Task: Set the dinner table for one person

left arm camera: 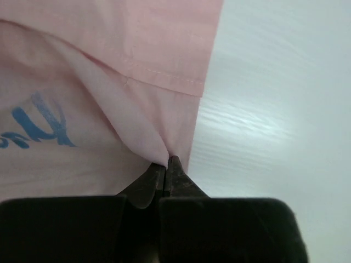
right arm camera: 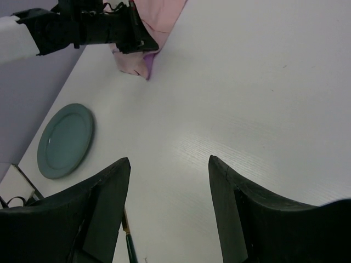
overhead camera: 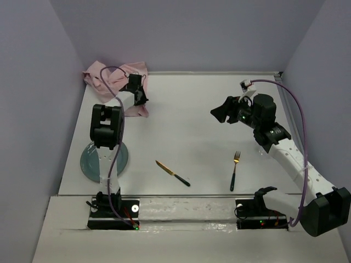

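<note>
The dinner table is a large white tabletop. A crumpled pink cloth placemat with blue writing lies at its far left corner. My left gripper is shut on the cloth's right edge; in the left wrist view the fingertips pinch a fold of the cloth. A teal plate sits near left, partly hidden by the left arm. A knife and a fork lie near the front. My right gripper is open and empty above the table's right half.
The right wrist view shows the plate, the knife's end, the left gripper and the cloth. Purple walls enclose the table on three sides. The arm bases stand at the near edge.
</note>
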Robot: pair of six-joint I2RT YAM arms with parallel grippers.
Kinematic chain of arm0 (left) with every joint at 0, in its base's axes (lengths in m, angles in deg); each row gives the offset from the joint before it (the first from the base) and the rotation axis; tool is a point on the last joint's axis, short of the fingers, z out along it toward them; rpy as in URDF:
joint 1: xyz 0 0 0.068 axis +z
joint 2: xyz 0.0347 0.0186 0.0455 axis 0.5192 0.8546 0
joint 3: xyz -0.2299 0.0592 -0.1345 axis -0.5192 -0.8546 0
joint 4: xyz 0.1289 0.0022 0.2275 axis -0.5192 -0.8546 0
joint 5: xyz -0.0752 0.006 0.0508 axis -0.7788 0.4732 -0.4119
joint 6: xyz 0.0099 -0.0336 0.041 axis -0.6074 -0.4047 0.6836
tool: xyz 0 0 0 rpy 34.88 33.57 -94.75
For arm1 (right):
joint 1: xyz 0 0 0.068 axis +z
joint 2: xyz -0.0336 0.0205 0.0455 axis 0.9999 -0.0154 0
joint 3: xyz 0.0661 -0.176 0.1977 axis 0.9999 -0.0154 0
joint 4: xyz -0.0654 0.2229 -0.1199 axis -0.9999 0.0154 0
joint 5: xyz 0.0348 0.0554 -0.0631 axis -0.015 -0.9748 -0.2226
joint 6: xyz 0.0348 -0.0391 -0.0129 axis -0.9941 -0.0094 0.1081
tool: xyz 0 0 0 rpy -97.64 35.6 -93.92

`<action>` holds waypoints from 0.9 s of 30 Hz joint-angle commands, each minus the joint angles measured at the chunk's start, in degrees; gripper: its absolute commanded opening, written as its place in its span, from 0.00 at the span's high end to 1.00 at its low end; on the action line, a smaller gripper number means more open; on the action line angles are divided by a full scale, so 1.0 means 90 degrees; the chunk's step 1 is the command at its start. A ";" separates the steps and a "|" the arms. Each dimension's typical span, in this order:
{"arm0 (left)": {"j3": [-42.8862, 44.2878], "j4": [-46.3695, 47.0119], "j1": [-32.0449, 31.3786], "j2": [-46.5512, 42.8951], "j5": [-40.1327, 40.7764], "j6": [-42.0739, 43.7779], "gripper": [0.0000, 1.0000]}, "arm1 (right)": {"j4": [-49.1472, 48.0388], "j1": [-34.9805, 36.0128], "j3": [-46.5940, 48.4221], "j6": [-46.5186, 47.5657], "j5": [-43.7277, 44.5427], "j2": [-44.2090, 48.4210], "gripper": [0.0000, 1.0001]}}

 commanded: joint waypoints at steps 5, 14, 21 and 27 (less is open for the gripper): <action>-0.2307 0.2366 -0.2181 -0.1682 -0.1539 -0.1929 1.00 | -0.0179 0.0037 -0.0082 0.0213 0.0652 0.0398 0.35; -0.3677 0.3609 -0.3404 -0.3038 -0.0750 -0.2666 0.16 | 0.0046 0.0037 0.0006 0.0379 0.1063 0.0429 0.35; -0.3882 0.3159 -0.2234 -0.4182 0.0511 -0.2331 0.13 | 0.0056 0.0037 0.0064 0.0389 0.1122 0.0194 0.44; -0.4907 0.3851 -0.0895 -0.4115 -0.0073 -0.3287 0.13 | 0.0046 0.0037 0.0103 0.0379 0.0917 0.0019 0.59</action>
